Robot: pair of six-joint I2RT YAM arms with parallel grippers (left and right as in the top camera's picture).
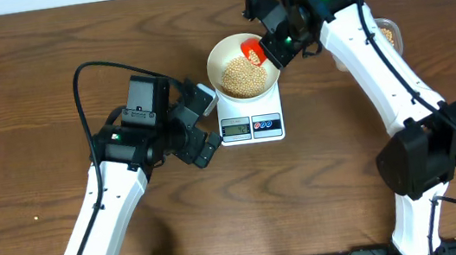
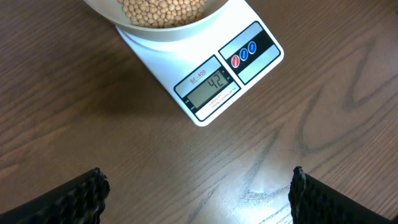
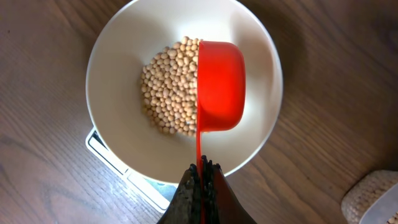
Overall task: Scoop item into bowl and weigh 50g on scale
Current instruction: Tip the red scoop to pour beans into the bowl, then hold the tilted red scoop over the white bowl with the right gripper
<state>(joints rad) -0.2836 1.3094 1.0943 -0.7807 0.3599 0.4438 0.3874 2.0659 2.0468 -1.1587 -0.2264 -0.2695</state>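
Note:
A white bowl (image 1: 217, 55) stands on the white scale (image 1: 251, 126) and holds a pile of tan beans (image 1: 242, 77). My right gripper (image 1: 275, 50) is shut on the thin handle of a red scoop (image 1: 253, 51). In the right wrist view the scoop (image 3: 221, 84) hangs over the bowl (image 3: 112, 56), rolled on its side beside the beans (image 3: 168, 87), with the gripper (image 3: 202, 171) above the near rim. My left gripper (image 1: 206, 126) stands open and empty, left of the scale. In its view (image 2: 198, 186) the scale (image 2: 211, 87) shows 42.
A clear tub (image 1: 388, 34) with more beans sits at the back right, partly behind the right arm; it shows at the corner of the right wrist view (image 3: 373, 199). Brown wood tabletop (image 1: 33, 99) surrounds the scale.

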